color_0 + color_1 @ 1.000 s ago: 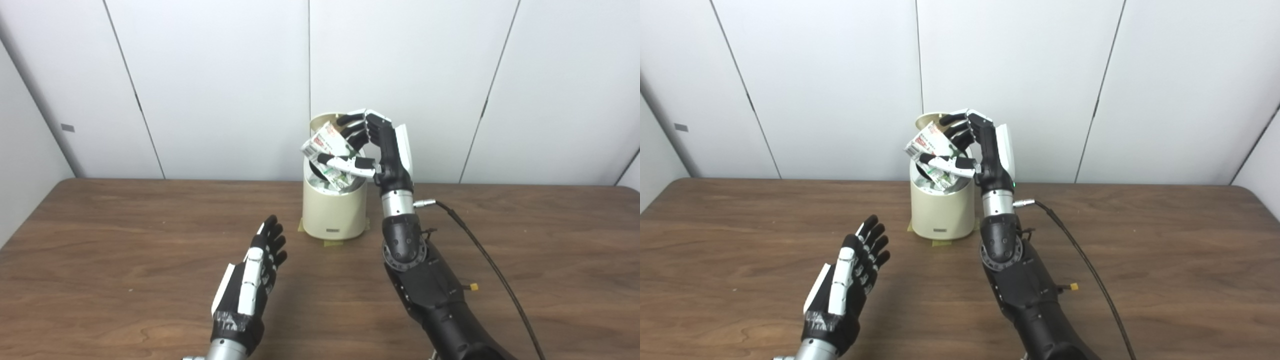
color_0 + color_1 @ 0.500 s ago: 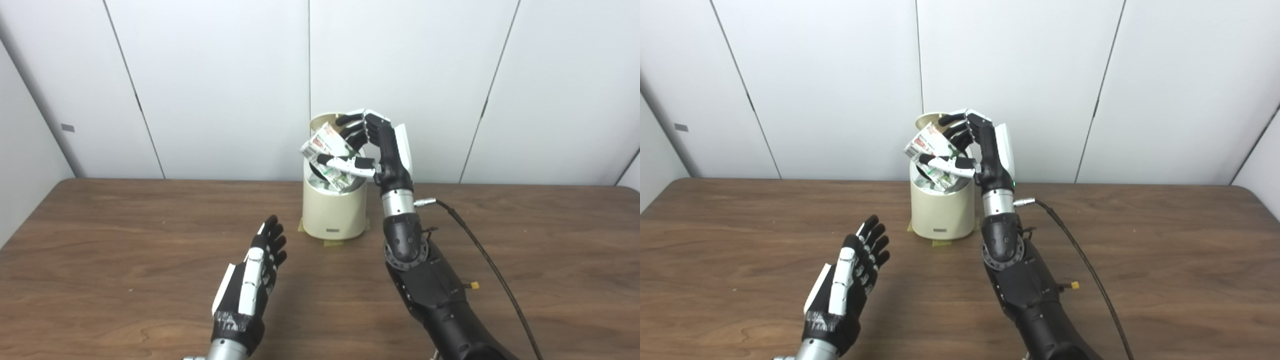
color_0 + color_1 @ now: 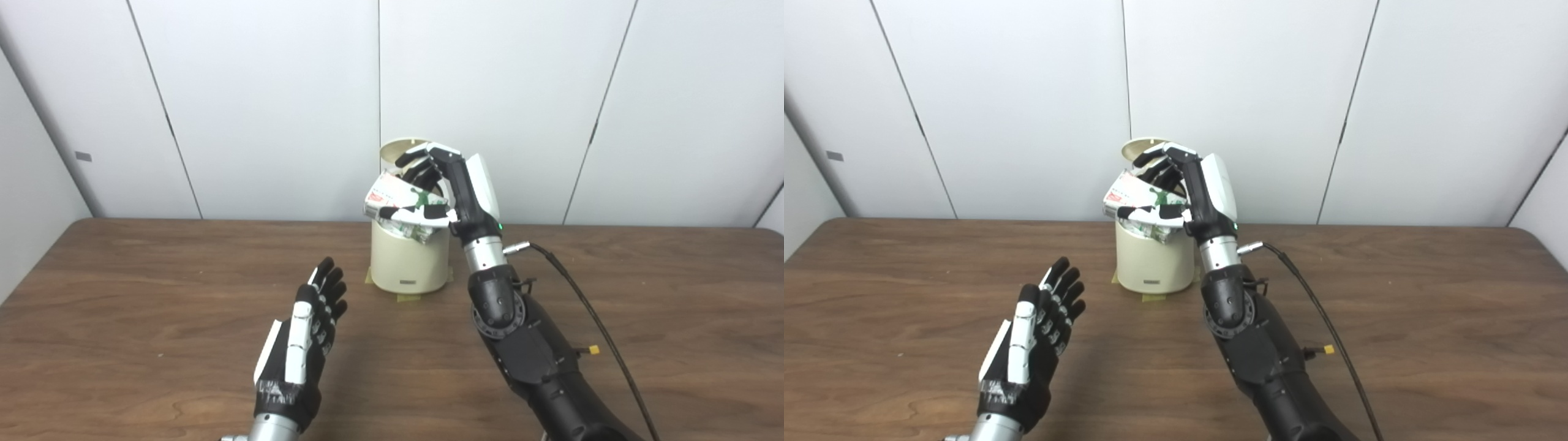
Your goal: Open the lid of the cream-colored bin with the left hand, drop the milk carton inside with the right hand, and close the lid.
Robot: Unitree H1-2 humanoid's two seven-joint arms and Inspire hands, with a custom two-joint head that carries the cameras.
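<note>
The cream-colored bin point(image 3: 408, 263) stands at the back middle of the table, its lid point(image 3: 395, 147) raised upright behind the opening. My right hand point(image 3: 450, 190) is shut on the milk carton point(image 3: 398, 205), a white carton with green and red print. It holds the carton nearly flat across the bin's mouth, one end dipping into the opening. My left hand point(image 3: 303, 340) is open and empty, fingers up, above the table to the front left of the bin. The same scene shows in the right eye view, with the bin point(image 3: 1151, 263) and the carton point(image 3: 1142, 205).
A black cable point(image 3: 588, 306) runs from the right wrist across the table to the right. Tape patches point(image 3: 407, 298) sit under the bin's base. White wall panels stand right behind the table's far edge.
My right hand has tipped forward and lowered the carton from a steep tilt to nearly flat over the bin's mouth. My left hand has drifted slightly left and up.
</note>
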